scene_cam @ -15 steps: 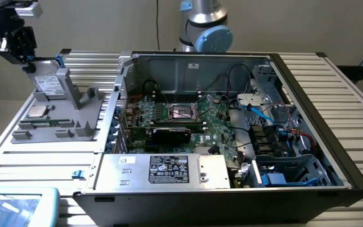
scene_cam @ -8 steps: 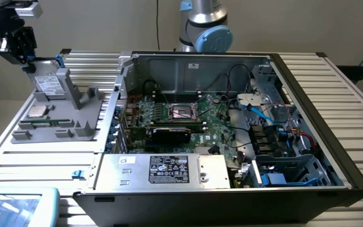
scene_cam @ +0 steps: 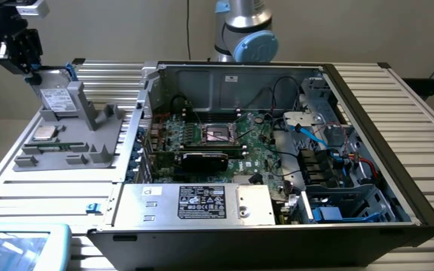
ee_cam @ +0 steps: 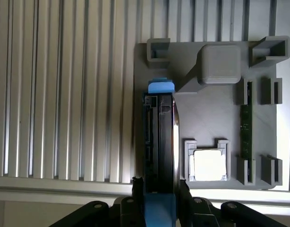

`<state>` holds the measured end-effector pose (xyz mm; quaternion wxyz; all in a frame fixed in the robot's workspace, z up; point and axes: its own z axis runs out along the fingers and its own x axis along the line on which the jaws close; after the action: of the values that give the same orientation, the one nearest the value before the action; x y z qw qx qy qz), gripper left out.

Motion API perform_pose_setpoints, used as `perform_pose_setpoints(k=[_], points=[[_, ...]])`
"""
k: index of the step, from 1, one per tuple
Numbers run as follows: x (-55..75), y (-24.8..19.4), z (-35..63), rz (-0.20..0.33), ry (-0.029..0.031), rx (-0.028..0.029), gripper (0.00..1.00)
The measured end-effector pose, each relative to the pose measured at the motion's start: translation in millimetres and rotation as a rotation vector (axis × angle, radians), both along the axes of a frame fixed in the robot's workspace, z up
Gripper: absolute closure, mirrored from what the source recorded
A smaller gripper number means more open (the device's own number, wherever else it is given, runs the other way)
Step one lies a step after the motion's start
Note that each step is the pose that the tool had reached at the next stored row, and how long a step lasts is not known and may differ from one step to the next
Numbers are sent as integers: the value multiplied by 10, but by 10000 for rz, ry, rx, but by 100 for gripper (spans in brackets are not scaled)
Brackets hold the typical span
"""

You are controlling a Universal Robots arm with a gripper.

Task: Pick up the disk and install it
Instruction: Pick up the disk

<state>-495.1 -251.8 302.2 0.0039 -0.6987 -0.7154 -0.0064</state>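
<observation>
Disk (ee_cam: 159, 137) (scene_cam: 55, 99): grey-metal drive with a white label, in a blue carrier frame. The wrist view shows it edge-on. The gripper (ee_cam: 159, 189) (scene_cam: 30, 72) pinches it, one dark finger (ee_cam: 137, 194) against each broad side, jaws closed on the end of the blue frame. In the exterior view the disk stands on edge in the upper left of the frame, label face toward the camera, with the gripper at its upper end. Whether its lower edge rests in the holder or hangs just clear cannot be told.

Holder (scene_cam: 89, 152) (ee_cam: 201, 118): grey moulded tray with slots and posts, directly under and beside the disk.

Chip (scene_cam: 45, 134) (ee_cam: 209, 165): small, square, silver. It lies flat in a pocket of the holder, just beside the disk.

Memory stick (ee_cam: 246, 123): green, set on edge in a slot of the holder, beyond the chip.

Table (scene_cam: 51, 192) (ee_cam: 64, 94): ribbed aluminium, bearing the holder and the case.

Computer case (scene_cam: 232, 84): open, at the centre and right of the exterior view, well apart from the disk. Inside are:
- a green motherboard (scene_cam: 255, 149);
- a black card (scene_cam: 205, 161);
- a silver box with a black label (scene_cam: 202, 203) along the lower edge;
- a drive bay with blue parts (scene_cam: 345, 206) at the lower right.

Arm (scene_cam: 243, 34): silver with a blue joint cap, at top centre behind the case.
</observation>
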Motion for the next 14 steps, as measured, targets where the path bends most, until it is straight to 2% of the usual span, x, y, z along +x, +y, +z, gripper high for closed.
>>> perform_pose_setpoints(k=[7, 14], points=[[8, 0, 193, -1, -98, 1, 63], [19, 0, 485, -1, -118, 0, 63]])
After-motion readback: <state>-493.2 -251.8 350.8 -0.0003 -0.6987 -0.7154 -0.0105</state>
